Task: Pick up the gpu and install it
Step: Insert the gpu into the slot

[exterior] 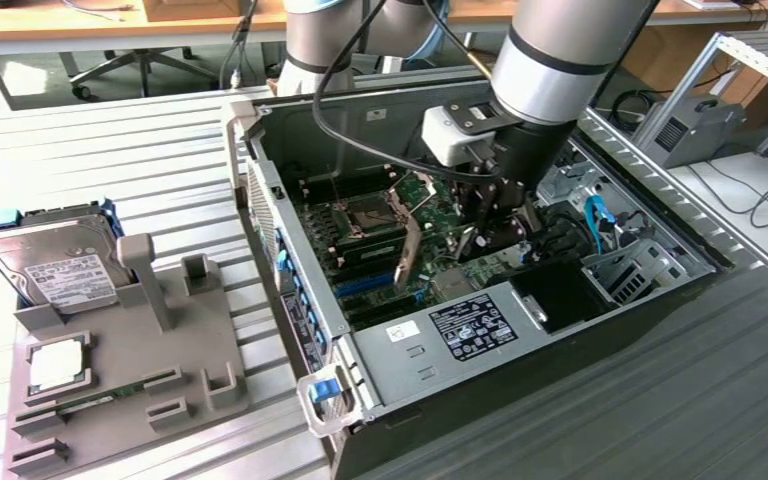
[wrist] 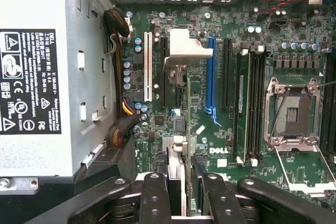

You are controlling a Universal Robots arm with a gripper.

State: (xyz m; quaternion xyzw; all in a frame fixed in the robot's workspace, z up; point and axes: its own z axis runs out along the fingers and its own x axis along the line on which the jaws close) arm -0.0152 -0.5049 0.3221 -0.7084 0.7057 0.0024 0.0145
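1. Gripper (wrist: 179,192) fingers clamp the gpu (wrist: 185,103) edge-on, upright over the motherboard (wrist: 294,56) inside the computer case (exterior: 704,330), near the expansion slots.
2. Risk, I judge: misaligned over its slot, the card could jam or bend.
3. Power supply (wrist: 47,77) and its cables (wrist: 118,30) crowd one side.
4. Hard drive (exterior: 57,262) sits on the tray (exterior: 117,400), well apart.

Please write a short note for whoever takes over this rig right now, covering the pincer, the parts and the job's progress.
Pincer: shut on the gpu, holding it on edge inside the open computer case.
Gpu: upright over the motherboard, its silver bracket toward the case's rear grille; it sits between the white slot and the blue slot.
Done: gpu picked up and brought into the case.
Left: whether it is fully seated cannot be told; it is not released.
Parts stand: hard drive and memory strip are on it.
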